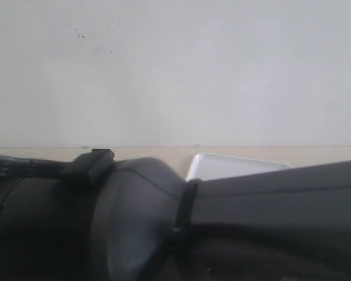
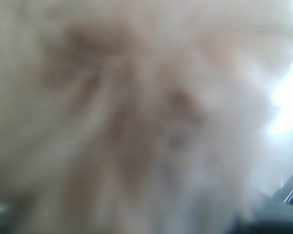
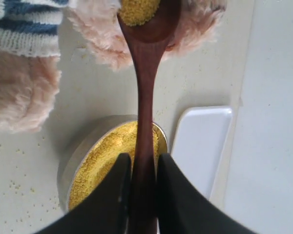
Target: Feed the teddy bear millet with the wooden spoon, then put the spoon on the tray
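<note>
Pale tabletop (image 3: 88,92); right gripper (image 3: 142,158) clamps slim wooden spoon (image 3: 146,73); left gripper fur-blurred, cannot tell.

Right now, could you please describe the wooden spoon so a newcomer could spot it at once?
On the pale table sits a round metal bowl of yellow millet, beside a flat white tray. Over the bowl, the right gripper clamps a thin handle pointing toward the teddy bear. That spoon is the only dark reddish-brown wooden thing.

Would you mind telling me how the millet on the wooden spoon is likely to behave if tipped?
The millet looks like loose fine grain, so it would probably pour off the wooden spoon easily. Stray grains on the table suggest it scatters and rolls.
</note>
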`<move>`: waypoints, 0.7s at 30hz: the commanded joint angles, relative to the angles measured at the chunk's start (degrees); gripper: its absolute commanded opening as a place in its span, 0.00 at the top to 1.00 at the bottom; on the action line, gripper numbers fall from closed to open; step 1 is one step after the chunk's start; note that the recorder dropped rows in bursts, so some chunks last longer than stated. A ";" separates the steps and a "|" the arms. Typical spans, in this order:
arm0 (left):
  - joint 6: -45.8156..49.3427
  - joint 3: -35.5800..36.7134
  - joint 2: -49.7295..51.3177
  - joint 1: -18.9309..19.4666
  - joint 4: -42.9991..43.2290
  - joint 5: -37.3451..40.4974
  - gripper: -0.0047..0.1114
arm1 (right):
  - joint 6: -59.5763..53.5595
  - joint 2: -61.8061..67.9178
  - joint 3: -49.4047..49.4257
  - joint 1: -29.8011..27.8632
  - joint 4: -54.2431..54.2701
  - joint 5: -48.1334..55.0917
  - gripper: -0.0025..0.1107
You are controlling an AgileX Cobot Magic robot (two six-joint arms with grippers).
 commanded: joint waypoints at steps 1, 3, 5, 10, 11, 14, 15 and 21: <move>0.42 0.09 0.08 0.13 -0.94 0.98 0.93 | -1.01 1.24 -0.53 0.85 -3.17 0.74 0.95; 0.42 0.09 0.08 0.13 -0.94 0.98 0.93 | -1.01 1.66 -0.53 1.49 -4.26 0.84 0.95; 0.42 0.09 0.08 0.13 -0.94 0.98 0.93 | -0.65 2.14 -0.53 1.61 -6.09 1.02 0.95; 0.42 0.09 0.08 0.13 -0.94 0.98 0.93 | -0.53 2.72 -0.53 1.88 -7.39 3.22 0.95; 0.42 0.09 0.08 0.13 -0.94 0.98 0.93 | -0.53 2.72 -0.53 2.02 -7.95 3.22 0.95; 0.42 0.09 0.08 0.13 -0.94 0.98 0.93 | -0.53 2.72 -0.53 2.14 -10.06 3.22 0.95; 0.42 0.09 0.08 0.13 -0.94 0.98 0.93 | -0.39 2.72 -0.53 2.22 -10.42 3.22 0.95; 0.42 0.09 0.08 0.13 -0.94 0.98 0.93 | 0.00 2.72 -0.53 2.91 -11.45 3.22 0.95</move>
